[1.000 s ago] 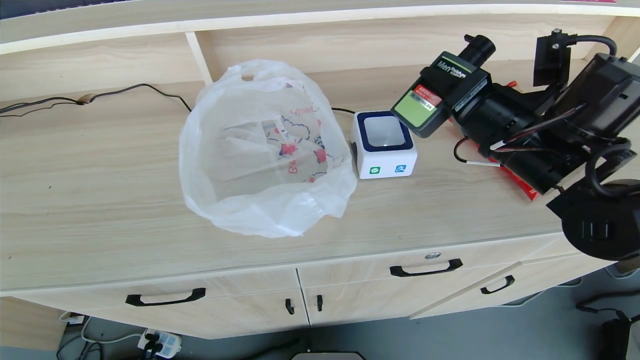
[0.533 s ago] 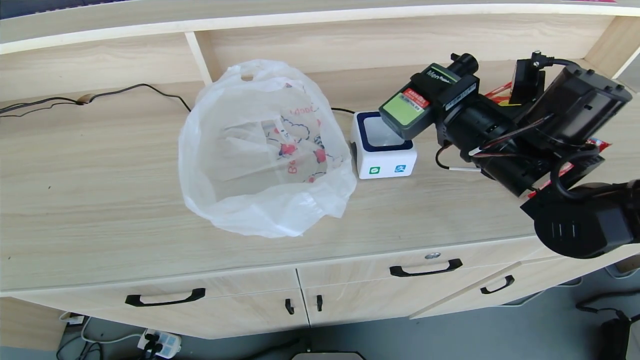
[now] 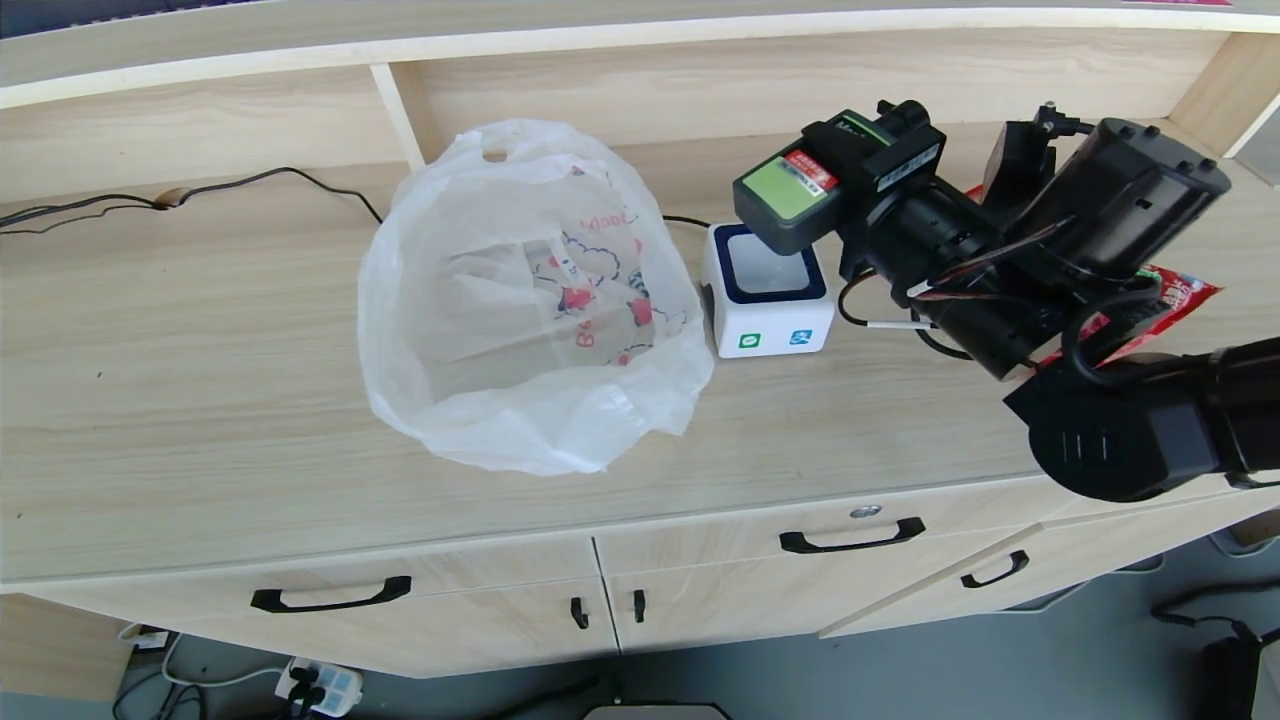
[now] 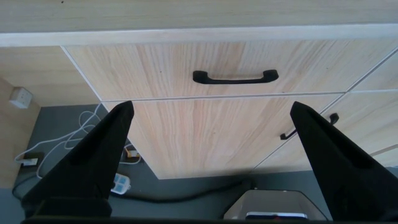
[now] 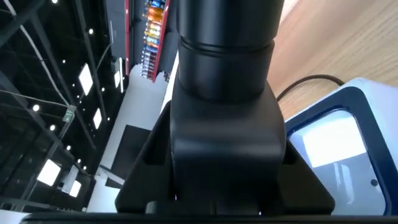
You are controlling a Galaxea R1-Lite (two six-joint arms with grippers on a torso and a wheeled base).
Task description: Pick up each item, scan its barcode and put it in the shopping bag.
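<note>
A black bottle [image 3: 815, 180] with a green and red label is held tilted in my right gripper [image 3: 885, 170], which is shut on it. Its flat labelled base hangs just above the far right corner of the white barcode scanner [image 3: 770, 295]. The right wrist view looks along the bottle [image 5: 224, 118] with the scanner's lit window [image 5: 336, 140] beside it. A white plastic shopping bag [image 3: 520, 300] stands open on the counter left of the scanner. My left gripper [image 4: 211, 162] is open, below the counter, facing the drawer fronts.
A red snack packet [image 3: 1175, 290] lies on the counter under my right arm. A black cable [image 3: 250, 180] runs along the back left. A shelf divider [image 3: 400, 115] rises behind the bag. A drawer handle [image 4: 235, 78] faces the left gripper.
My right arm has carried the bottle left and slightly back, from beside the scanner's right edge to over its far right corner. More of the red packet has come into sight.
</note>
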